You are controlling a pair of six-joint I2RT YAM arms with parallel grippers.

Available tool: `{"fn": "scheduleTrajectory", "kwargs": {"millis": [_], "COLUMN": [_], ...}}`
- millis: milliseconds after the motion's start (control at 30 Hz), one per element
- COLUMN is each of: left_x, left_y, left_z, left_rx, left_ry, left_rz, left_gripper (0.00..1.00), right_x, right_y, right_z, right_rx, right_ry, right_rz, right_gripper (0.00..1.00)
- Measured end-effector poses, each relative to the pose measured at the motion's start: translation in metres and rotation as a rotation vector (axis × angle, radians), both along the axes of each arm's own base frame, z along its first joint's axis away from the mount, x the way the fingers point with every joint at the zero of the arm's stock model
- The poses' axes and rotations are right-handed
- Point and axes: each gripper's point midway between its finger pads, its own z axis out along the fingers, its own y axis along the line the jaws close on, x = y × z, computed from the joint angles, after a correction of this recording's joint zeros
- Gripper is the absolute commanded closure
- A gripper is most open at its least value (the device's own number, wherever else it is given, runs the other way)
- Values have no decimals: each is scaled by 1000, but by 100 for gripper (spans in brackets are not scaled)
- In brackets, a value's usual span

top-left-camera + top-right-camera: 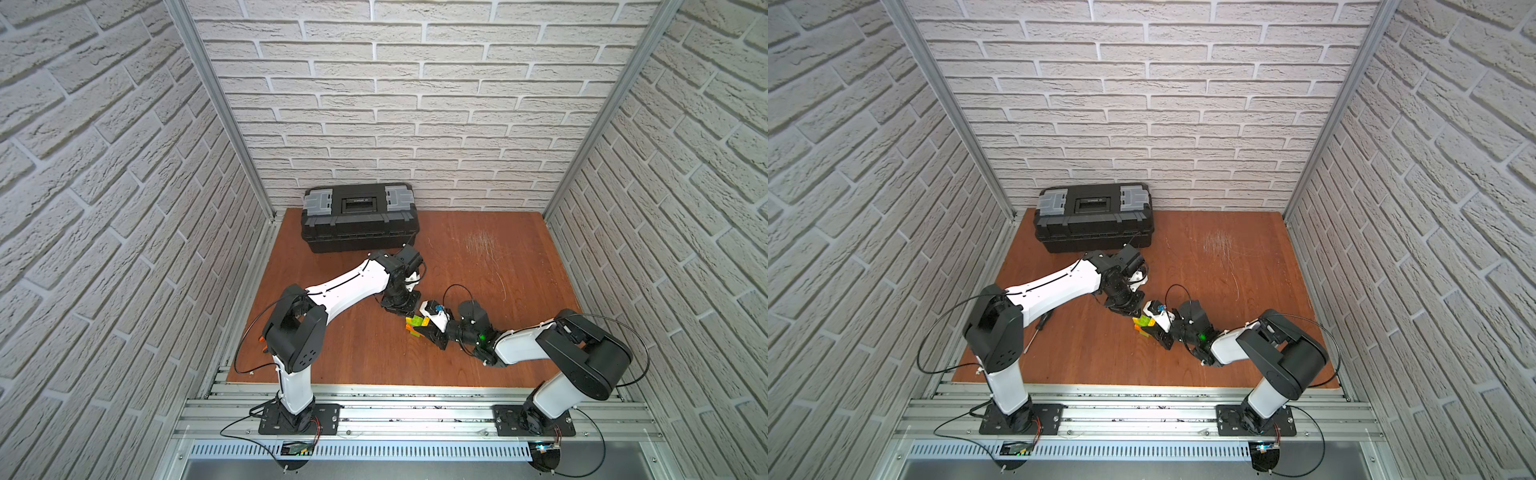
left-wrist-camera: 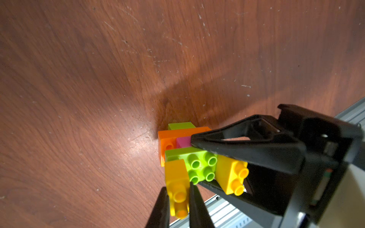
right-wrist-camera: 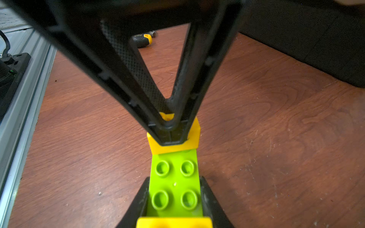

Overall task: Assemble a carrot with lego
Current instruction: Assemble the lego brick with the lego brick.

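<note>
Teamwork at mid-table as the right gripper (image 3: 174, 180), clamped on the lime-green brick (image 3: 174, 189) of the carrot (image 1: 417, 324), braces it low over, perhaps on, the table (image 1: 478, 257) so the left gripper (image 2: 177, 187), pinching a yellow brick (image 2: 175, 173) tight, can press that piece into place.

carrot (image 3: 174, 173) between right tool's (image 3: 174, 182) jaws

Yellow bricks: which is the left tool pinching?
The outer yellow brick, at the green brick's free end; the inner yellow brick sits inside the right tool.
</note>
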Motion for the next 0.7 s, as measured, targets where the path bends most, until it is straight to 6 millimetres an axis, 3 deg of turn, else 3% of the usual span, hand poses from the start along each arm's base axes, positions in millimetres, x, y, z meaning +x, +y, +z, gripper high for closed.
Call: {"fn": "scheduleTrajectory", "kwargs": {"millis": [700], "left_x": [-2], "left_y": [-3], "left_z": [-2], "left_rx": [37], "left_ry": [-19], "left_rz": [-39], "left_gripper": [100], "right_x": [0], "right_y": [0], "right_z": [0], "right_rx": [-1], "right_ry": [-1], "right_rz": [2], "right_gripper": [89]}}
